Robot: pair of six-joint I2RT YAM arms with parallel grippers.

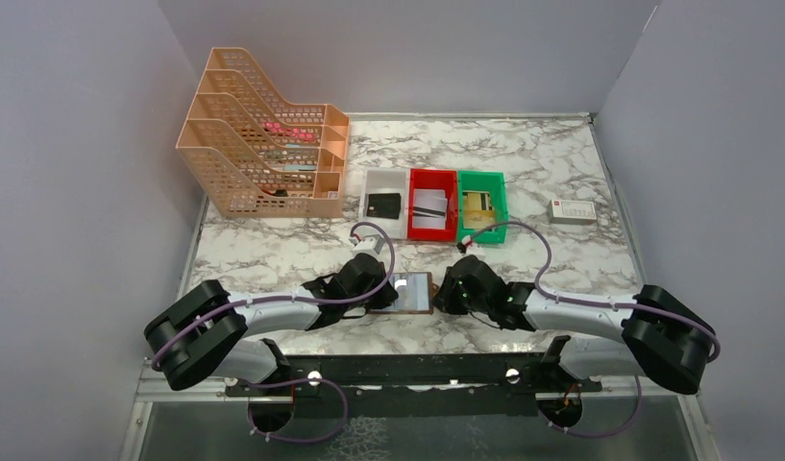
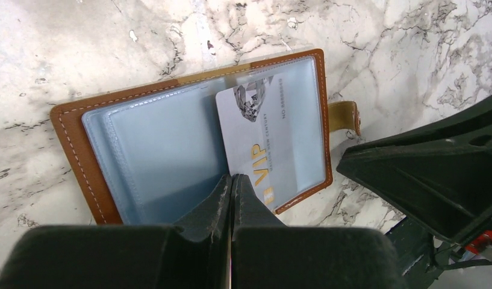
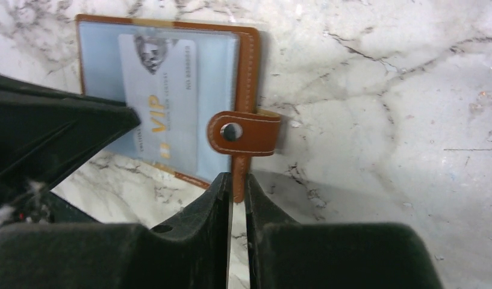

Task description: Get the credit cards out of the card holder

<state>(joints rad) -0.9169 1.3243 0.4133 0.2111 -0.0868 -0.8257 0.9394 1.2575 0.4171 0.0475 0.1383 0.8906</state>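
Card holder point(image 2: 74, 138) lies open and flat on the marble table point(image 2: 412, 48), centre of the near side, between the two grippers. One pale credit card point(image 2: 273, 132) marked VIP sits in its right-hand sleeve. Left gripper point(image 2: 232, 183): jaws pressed together at the sleeve's near edge by the card's corner; cannot tell whether card or sleeve is pinched. Right gripper point(image 3: 237, 183): almost closed, starting to open at the holder's brown right cover edge, just below the closing tab point(image 3: 243, 133)
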